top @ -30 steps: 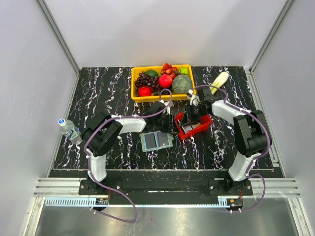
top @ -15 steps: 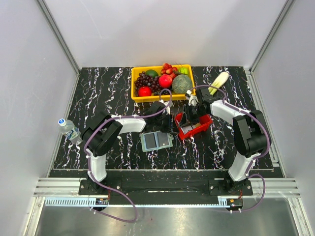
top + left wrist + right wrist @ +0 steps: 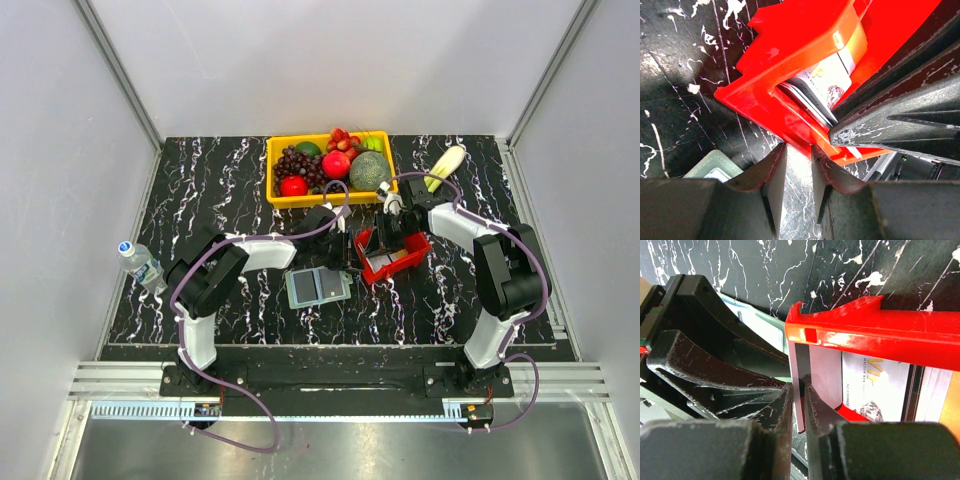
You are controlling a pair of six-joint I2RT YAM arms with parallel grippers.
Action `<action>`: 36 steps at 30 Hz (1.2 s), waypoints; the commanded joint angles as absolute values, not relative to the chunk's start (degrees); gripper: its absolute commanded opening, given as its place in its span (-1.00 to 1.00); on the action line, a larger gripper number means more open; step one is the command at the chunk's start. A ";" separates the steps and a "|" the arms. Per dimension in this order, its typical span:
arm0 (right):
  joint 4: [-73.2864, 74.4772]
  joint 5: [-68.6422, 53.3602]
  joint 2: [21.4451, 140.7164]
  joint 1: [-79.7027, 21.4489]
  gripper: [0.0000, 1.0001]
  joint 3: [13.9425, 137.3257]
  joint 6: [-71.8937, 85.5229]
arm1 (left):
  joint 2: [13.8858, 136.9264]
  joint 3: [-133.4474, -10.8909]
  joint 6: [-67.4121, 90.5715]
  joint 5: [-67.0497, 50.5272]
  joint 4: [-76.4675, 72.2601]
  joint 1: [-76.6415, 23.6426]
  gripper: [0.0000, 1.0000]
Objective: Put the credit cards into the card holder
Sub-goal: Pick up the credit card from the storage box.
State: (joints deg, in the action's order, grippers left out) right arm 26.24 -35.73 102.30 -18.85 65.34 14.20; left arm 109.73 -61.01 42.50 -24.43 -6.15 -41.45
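Note:
A red basket (image 3: 412, 250) (image 3: 790, 40) (image 3: 880, 335) stands at mid-table with the credit cards (image 3: 825, 80) stacked inside, a whitish VIP card (image 3: 875, 385) on top. My right gripper (image 3: 388, 238) (image 3: 799, 387) reaches into the basket's left end and is shut on a thin whitish card (image 3: 794, 365) standing on edge there. My left gripper (image 3: 347, 255) (image 3: 799, 146) sits low outside the basket, open a narrow gap, its tips against the red lower edge with only table between them. The grey-green card holder (image 3: 317, 286) (image 3: 715, 167) lies open on the table left of the basket.
At the back stands a yellow crate (image 3: 271, 170) full of fruit. A pale banana-like thing (image 3: 447, 162) lies right of it. A water bottle (image 3: 140, 262) lies by the table's left edge. White walls enclose the table.
The right gripper has shifted slightly over the basket's left end and its fingers have closed in. The left arm, the basket and the card holder have stayed put.

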 commanded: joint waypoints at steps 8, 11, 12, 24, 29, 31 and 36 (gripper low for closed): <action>22.06 -42.98 102.22 -19.34 -0.70 65.04 17.93 | 108.46 -61.00 43.15 -25.05 -10.28 -41.22 -0.40; 20.31 -42.98 101.43 -18.99 -0.81 64.16 19.16 | 108.37 -61.00 43.24 -24.96 -10.28 -41.13 -0.41; 19.78 -42.72 100.99 -18.55 -0.79 63.90 19.86 | 108.37 -61.00 43.24 -24.96 -10.46 -41.22 -0.41; 16.61 -35.69 96.68 -15.03 -0.89 60.38 24.69 | 108.28 -60.65 43.24 -24.96 -10.37 -41.22 -0.41; 16.17 -34.37 95.45 -14.59 -0.88 59.94 24.87 | 108.37 -60.73 43.24 -25.05 -10.55 -41.13 -0.41; 16.00 -33.66 95.10 -14.59 -0.88 59.59 25.14 | 108.28 -60.73 43.24 -25.14 -10.55 -41.22 -0.41; 15.73 -34.71 95.01 -14.50 -0.86 59.76 24.88 | 108.10 -60.47 43.24 -25.05 -10.55 -41.22 -0.41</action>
